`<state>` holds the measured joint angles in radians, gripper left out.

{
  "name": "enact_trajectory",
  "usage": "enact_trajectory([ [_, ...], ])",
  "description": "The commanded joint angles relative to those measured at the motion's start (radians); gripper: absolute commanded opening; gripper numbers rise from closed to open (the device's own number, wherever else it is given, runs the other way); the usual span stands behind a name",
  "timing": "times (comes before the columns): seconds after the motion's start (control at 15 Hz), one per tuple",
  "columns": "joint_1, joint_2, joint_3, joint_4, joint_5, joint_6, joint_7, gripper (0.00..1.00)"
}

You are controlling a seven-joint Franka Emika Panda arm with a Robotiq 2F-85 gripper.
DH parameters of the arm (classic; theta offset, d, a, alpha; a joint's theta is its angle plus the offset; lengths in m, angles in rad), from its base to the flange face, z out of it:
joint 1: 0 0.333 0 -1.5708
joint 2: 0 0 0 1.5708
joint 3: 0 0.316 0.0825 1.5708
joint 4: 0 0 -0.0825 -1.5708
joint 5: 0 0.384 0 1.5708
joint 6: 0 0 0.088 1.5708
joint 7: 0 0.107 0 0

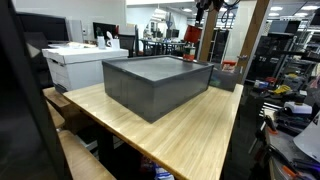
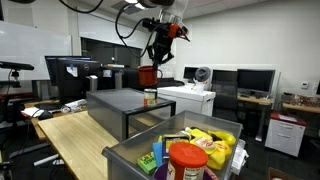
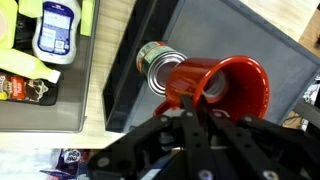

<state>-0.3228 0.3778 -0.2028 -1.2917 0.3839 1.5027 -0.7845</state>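
My gripper (image 3: 190,100) is shut on the rim of a red cup (image 3: 228,85) and holds it in the air. In an exterior view the gripper (image 2: 158,52) hangs high with the cup (image 2: 148,75) below it, above the far end of a dark grey box (image 2: 125,103). A tin can (image 3: 155,62) with a green label stands right under the cup, on top of the box; it also shows in an exterior view (image 2: 150,97). In an exterior view the grey box (image 1: 158,82) sits on the wooden table (image 1: 195,135), with the cup (image 1: 192,35) behind it.
A grey bin (image 2: 125,158) in the foreground holds a red-lidded jar (image 2: 187,160), yellow packets and other goods; it shows in the wrist view (image 3: 85,70) too. A white storage box (image 1: 85,62) stands beside the table. Monitors and desks lie around.
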Motion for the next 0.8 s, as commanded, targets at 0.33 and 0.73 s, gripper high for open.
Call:
enact_trajectory([
  [0.33,0.012,-0.025,-0.01,-0.046,-0.019,0.032,-0.001,0.02],
  [0.73,0.014,-0.01,-0.018,-0.039,-0.02,0.029,0.0,0.02],
])
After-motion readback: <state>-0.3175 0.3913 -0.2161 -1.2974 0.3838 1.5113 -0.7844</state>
